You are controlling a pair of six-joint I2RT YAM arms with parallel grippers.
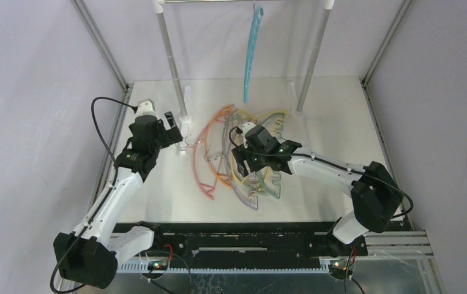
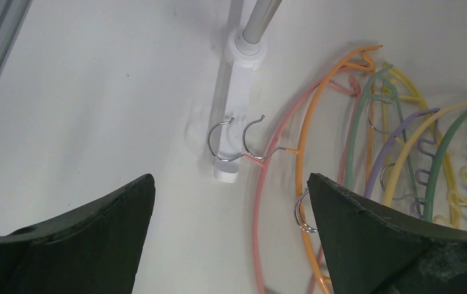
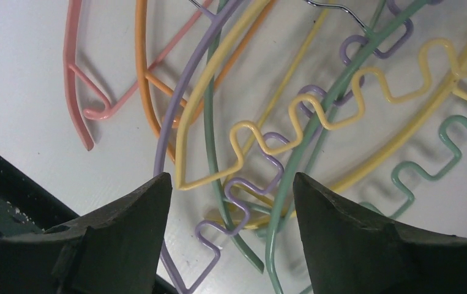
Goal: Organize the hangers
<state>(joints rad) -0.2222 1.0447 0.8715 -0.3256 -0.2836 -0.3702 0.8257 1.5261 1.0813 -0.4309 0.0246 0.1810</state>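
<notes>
You're at the pick: one hanger to free from the heap.

The hangers [image 1: 237, 156] lie tangled on the table [image 1: 341, 122] between the rail [image 1: 175, 73] posts, while a teal hanger [image 1: 252, 52] hangs on the bar. Your right gripper [image 3: 231, 180] sits low over the pile, jaws apart either side of the yellow hanger [image 3: 241, 127] at its pointed end, pinching nothing yet. Your left gripper [image 2: 231, 177] is spread wide and empty by the rail's left foot. Next, I judge, close on yellow alone and lift slowly, since lilac and green bars cross it.

Text on hangers [image 3: 307, 131]: none legible.
Brand on arms [image 1: 117, 196]: none legible.
Signs on worktop [image 1: 341, 116]: none legible.
</notes>
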